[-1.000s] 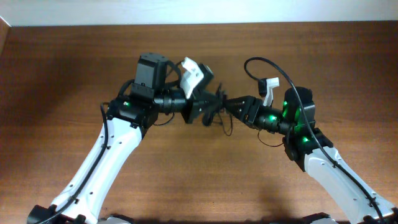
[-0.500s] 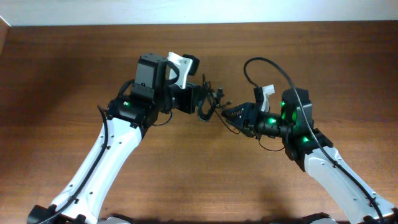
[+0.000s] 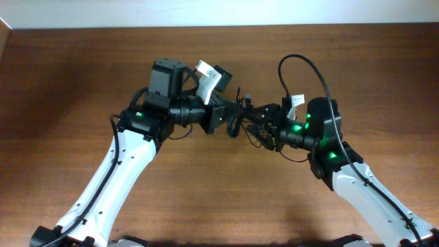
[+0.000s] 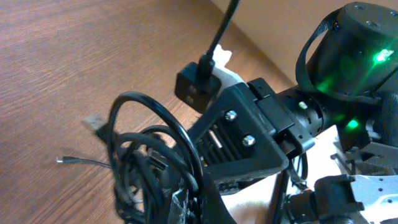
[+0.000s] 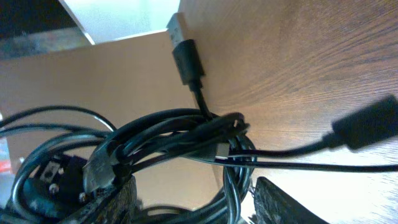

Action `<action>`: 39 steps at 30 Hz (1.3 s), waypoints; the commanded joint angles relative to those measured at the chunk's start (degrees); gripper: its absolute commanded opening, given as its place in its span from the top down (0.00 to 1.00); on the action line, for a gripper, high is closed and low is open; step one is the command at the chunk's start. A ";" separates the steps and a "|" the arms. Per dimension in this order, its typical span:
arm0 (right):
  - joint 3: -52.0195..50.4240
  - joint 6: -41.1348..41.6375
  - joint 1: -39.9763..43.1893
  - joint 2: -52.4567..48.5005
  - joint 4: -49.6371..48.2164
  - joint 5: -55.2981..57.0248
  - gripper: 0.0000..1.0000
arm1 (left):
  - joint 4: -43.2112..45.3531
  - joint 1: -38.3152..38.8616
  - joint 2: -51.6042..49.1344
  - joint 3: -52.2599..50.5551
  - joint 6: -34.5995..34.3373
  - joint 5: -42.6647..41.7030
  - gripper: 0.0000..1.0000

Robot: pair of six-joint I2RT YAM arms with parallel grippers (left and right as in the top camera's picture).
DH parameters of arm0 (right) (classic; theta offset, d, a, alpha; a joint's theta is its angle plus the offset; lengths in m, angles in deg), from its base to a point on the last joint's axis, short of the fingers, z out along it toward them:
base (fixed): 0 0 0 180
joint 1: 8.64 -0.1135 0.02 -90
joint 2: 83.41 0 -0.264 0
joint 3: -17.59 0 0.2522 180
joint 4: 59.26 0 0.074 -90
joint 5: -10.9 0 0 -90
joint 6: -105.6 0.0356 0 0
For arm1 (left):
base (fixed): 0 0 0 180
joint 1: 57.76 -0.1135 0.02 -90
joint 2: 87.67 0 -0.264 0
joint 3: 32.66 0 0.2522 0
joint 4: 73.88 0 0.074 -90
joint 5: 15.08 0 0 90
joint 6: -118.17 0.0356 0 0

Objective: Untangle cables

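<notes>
The cables (image 3: 239, 110) are one knotted black bundle held above the table between both arms. My left gripper (image 3: 229, 118) is shut on the bundle's left side; in the left wrist view the loops (image 4: 146, 165) bulge out above my left gripper (image 4: 186, 206). My right gripper (image 3: 256, 127) is open, its two dark fingers (image 5: 115, 199) standing on either side of some hanging strands (image 5: 233, 180). In the right wrist view a USB plug (image 5: 185, 53) sticks up from the knot (image 5: 180, 134), and another plug (image 5: 367, 124) hangs at the right.
The brown wooden table (image 3: 219, 199) lies under both arms. The right arm's own thick black cable (image 3: 302, 68) arches above its wrist. A loose thin plug end (image 4: 61, 160) trails just above the wood at the left of the bundle.
The left wrist has turned. The right gripper narrowed slightly and now straddles strands lower on the bundle.
</notes>
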 commanded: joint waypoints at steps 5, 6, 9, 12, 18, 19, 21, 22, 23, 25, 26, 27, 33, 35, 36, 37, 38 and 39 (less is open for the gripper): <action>0.57 7.39 -1.09 0.37 -13.70 6.47 0.38 | 0.35 1.88 -0.09 0.26 2.38 -4.15 1.00; 0.57 7.39 -1.09 0.37 -13.57 6.84 0.38 | 0.63 1.88 -0.09 0.26 2.38 -4.15 1.00; 0.57 7.39 -1.11 0.37 -13.18 6.84 0.48 | 1.97 1.88 -0.09 0.26 2.38 -4.85 1.00; 0.57 7.39 -1.16 -0.02 -13.18 6.82 0.80 | 5.14 1.88 -0.09 0.26 2.38 -10.62 1.00; 0.57 -7.85 0.22 -0.11 -13.18 4.87 0.96 | 2.91 0.59 -0.09 0.26 2.40 -4.50 1.00; 0.57 -8.98 1.03 -0.09 -13.25 3.37 0.96 | 1.38 -0.04 -0.09 0.26 2.38 -0.46 1.00; 0.57 -11.39 3.45 0.02 -16.59 -0.85 0.96 | -3.17 -1.55 -0.09 0.26 2.38 9.64 1.00; 0.57 -11.58 4.83 0.02 -21.20 -4.37 0.96 | -4.70 -2.14 -0.09 0.26 2.38 12.55 1.00; 0.57 -11.52 5.57 0.02 -25.31 -6.84 0.96 | -5.18 -2.34 -0.09 0.26 2.36 14.21 1.00; 0.57 -8.00 6.21 0.02 -35.65 -11.85 0.96 | -5.25 -2.36 -0.31 0.26 2.12 15.67 1.00; 0.57 -6.43 6.10 0.02 -39.19 -12.90 0.96 | -5.18 -2.36 -0.42 0.26 2.12 15.65 1.00; 0.57 -2.64 6.01 0.02 -45.99 -14.88 0.96 | -4.96 -2.32 -1.01 0.26 1.27 15.67 1.00; 0.57 1.86 6.05 0.00 -53.59 -17.75 0.96 | -3.17 -2.32 -5.46 0.26 -2.75 17.35 1.00; 0.55 1.77 6.05 -0.02 -52.92 -18.71 0.96 | -1.73 -2.38 -8.76 0.26 -12.17 22.99 1.00; 0.55 1.20 6.05 -0.11 -50.01 -18.78 0.95 | -0.57 -2.38 -9.84 0.26 -15.72 22.99 1.00; 0.55 -0.24 6.05 -0.15 -47.36 -18.73 0.96 | 0.17 -2.36 -10.25 0.26 -17.99 22.69 0.99; 0.55 -2.23 6.05 -0.22 -43.89 -18.67 0.96 | 0.83 -2.36 -10.45 0.26 -19.37 22.23 0.95; 0.55 -4.52 6.05 -0.22 -39.15 -18.08 0.96 | 1.68 -2.38 -10.45 0.26 -19.74 20.65 0.85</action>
